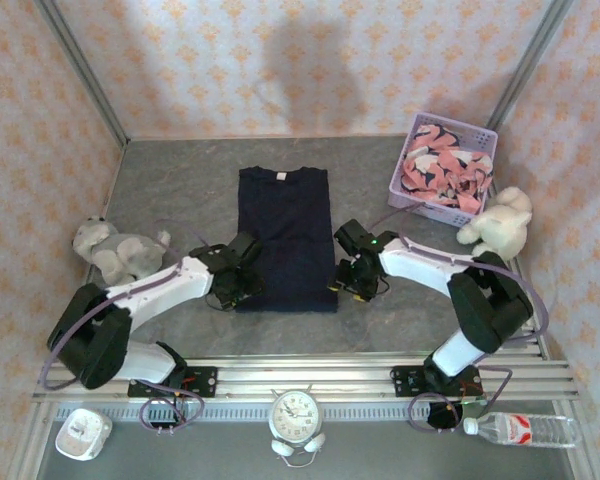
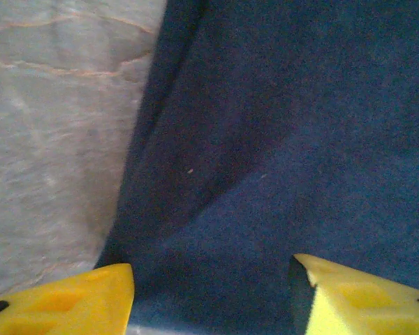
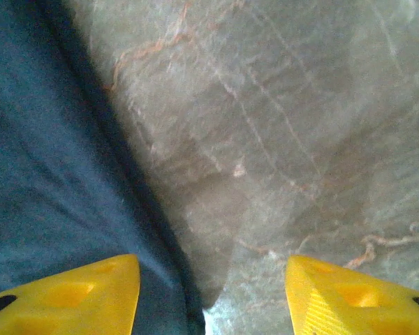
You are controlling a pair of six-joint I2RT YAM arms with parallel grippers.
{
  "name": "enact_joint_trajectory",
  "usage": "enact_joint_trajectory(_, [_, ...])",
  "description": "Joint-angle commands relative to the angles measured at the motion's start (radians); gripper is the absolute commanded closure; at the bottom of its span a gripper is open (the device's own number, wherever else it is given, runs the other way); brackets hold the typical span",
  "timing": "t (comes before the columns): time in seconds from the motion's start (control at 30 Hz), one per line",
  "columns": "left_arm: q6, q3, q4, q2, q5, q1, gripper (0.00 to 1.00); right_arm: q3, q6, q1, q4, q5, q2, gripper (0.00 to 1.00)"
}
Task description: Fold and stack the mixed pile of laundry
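The grey worktop [image 1: 180, 190] carries the navy garment [image 1: 285, 235] spread flat in its middle, collar toward the far edge. The pink printed garment [image 1: 440, 170] sits bunched in the lavender basket [image 1: 427, 209] at the far right corner. My 2 grippers sit low at the navy garment's near corners, both released: my left gripper [image 1: 242, 292] spreads wide over its left edge, and my right gripper [image 1: 348, 288] straddles its right edge.
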Motion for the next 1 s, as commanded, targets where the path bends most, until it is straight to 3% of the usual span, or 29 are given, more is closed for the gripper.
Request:
enact_joint_trajectory(0.0, [-0.057,-0.023,-0.050,-0.049,-0.070,0.004,0.33,-0.021,0.041,0.036,0.023,-0.004,-0.047,0.42])
enact_joint_trajectory(0.2, [-0.091,-0.082,-0.052,-0.108,-0.071,0.004,0.32,-0.028,0.133,0.129,0.084,0.012,-0.039,0.41])
enact_joint_trajectory(0.43, [-0.120,-0.160,-0.009,-0.137,-0.055,0.004,0.37,-0.024,0.183,0.132,0.178,0.033,0.055,0.44])
enact_joint_trajectory(0.5, [-0.125,-0.172,0.011,-0.129,-0.053,0.004,0.40,0.003,0.179,0.133,0.183,0.032,0.091,0.51])
enact_joint_trajectory(0.63, [-0.136,-0.174,0.053,-0.099,-0.037,0.003,0.48,0.044,0.166,0.132,0.166,0.055,0.128,0.79])
enact_joint_trajectory(0.7, [-0.140,-0.173,0.074,-0.084,-0.031,0.004,0.50,0.052,0.158,0.132,0.159,0.053,0.134,0.86])
enact_joint_trajectory(0.9, [-0.133,-0.144,0.121,-0.025,-0.016,0.003,0.61,0.057,0.136,0.132,0.149,0.051,0.137,0.94])
enact_joint_trajectory(0.97, [-0.113,-0.123,0.115,0.004,-0.013,0.004,0.69,0.063,0.127,0.132,0.136,0.056,0.136,0.95])
